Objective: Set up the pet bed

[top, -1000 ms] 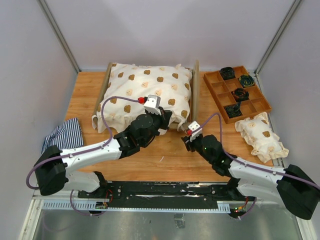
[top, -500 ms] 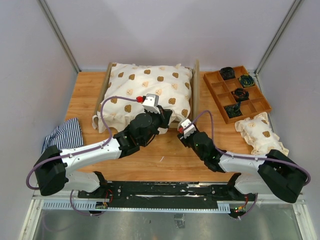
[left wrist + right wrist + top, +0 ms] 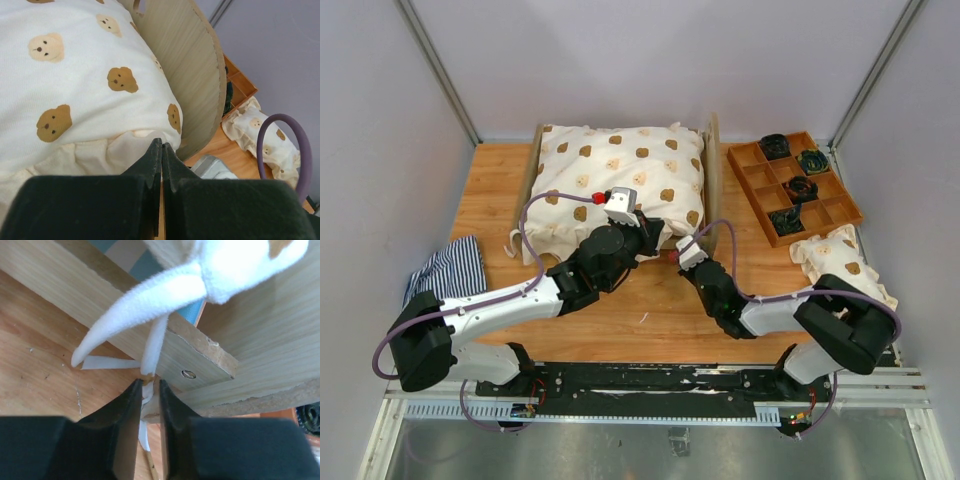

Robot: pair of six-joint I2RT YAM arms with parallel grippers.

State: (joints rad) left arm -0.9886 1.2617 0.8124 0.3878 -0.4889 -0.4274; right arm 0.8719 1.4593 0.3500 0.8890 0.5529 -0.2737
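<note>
Pale walls closed in a wooden table [image 3: 650, 310]. The pet bed [image 3: 712, 165] stood at its far middle, with a cream puppy-print comforter [image 3: 620, 175] heaped over the mattress. The step in hand, as I judged it, was dressing the bed: squaring the comforter and dealing with its near corner. My left gripper [image 3: 161, 146] had its fingers pressed together at the comforter's frilled edge, and I could not tell whether any cloth was caught. My right gripper [image 3: 150, 386] sat low at the frame's near corner, its fingers a narrow slot apart on either side of a thin white tie [image 3: 151, 347]. Whether they pinched it I could not tell. Both arms reached forward, wrists close together at the bed's near side. The next move, I reckoned, called for a sure pinch on the tie and a gentle pull that would not drag the frame.
</note>
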